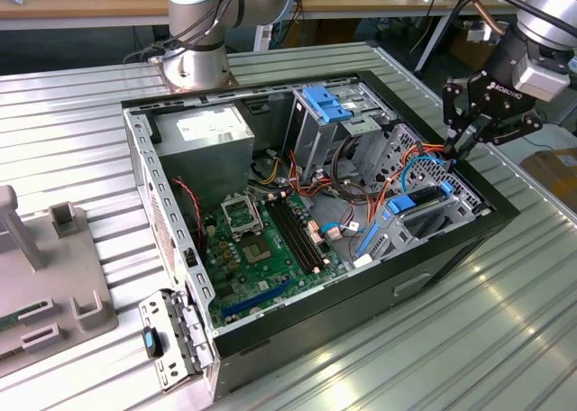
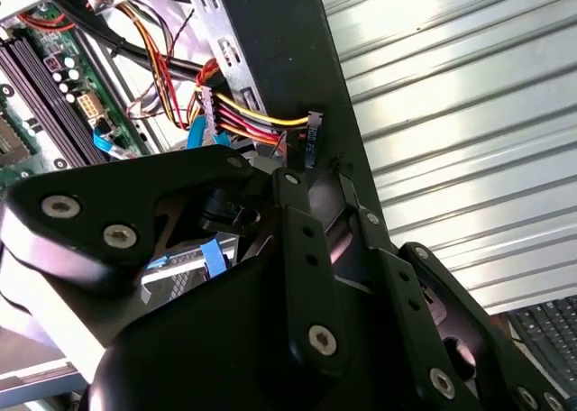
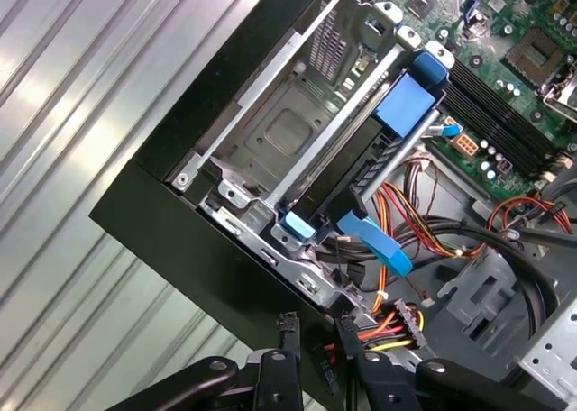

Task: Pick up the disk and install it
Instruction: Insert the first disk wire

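One grey fixture (image 1: 81, 303) lay nearest in the exterior view, at that view's left on the ribbed metal tabletop (image 1: 433, 357). Just to the right of it stood the open black case (image 1: 415, 276), its side panel off, with the green motherboard (image 1: 261, 249) flat on its floor.

Farther in, toward the exterior view's right, the disk (image 1: 416, 205) sat inside the silver drive cage (image 1: 469, 204). It was a dark slab framed by a blue bracket (the first wrist view showed it lying between the cage rails (image 3: 361, 168)). Nothing held it.

Past the cage, the hand (image 1: 455, 148) hung over the case's rim at the exterior view's right, near the disk but apart from it. A black connector (image 2: 311, 136) on yellow, red and black wires (image 2: 261, 123) stood right at its tip. Whether the hand (image 3: 315, 348) gripped that connector or merely hovered beside it, I could not tell.

At the far side of the case sat the grey power supply (image 1: 212, 132). Beyond it, the arm's base (image 1: 194, 64) was bolted to the tabletop.
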Controlling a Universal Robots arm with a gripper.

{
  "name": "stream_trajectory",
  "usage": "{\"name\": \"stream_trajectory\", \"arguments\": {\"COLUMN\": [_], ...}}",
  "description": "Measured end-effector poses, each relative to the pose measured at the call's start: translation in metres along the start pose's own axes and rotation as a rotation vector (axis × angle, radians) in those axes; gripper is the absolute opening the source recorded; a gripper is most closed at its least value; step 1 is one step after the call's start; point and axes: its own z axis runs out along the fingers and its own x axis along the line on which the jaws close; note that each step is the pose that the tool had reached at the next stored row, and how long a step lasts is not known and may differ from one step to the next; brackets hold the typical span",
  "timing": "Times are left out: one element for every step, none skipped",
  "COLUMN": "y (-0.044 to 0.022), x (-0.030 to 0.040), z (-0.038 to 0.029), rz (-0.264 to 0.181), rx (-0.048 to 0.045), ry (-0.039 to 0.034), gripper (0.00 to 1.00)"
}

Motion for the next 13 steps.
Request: {"name": "stream_trajectory", "arguments": {"y": [0.0000,0.0001,0.0001,0.0001,0.0001,0.0001,0.0001,0.0001,0.0001,0.0001,0.0001,0.0001,0.0001], "x": [0.0000,0.0000,-0.0001,-0.0001,-0.0001,0.0000,-0.0001,-0.0001,-0.0001,-0.0001,-0.0001,-0.0001,-0.0001], "z": [0.0001,0.0003,0.0003,0.0004,0.0004,0.0004,0.0004,0.0005,0.0005,0.0005,0.0005,0.0005,0.0005], "rz": [-0.011,-0.025,-0.028,-0.029,-0.030,-0.030,-0.030,-0.030,-0.030,-0.030,-0.030,-0.030,-0.030], "rx": [-0.0017,-0.0040,-0.0047,-0.0057,-0.0060,-0.0061,-0.0061,-0.0060,-0.0060,-0.0060,-0.0060,-0.0060,-0.0060], "ry": [0.0018,0.0042,0.0050,0.0062,0.0065,0.0066,0.0065,0.0065,0.0065,0.0065,0.0065,0.0065,0.0065], "gripper": [0.29,0.29,0.29,0.29,0.29,0.29,0.29,0.29,0.29,0.29,0.29,0.29,0.28]}}
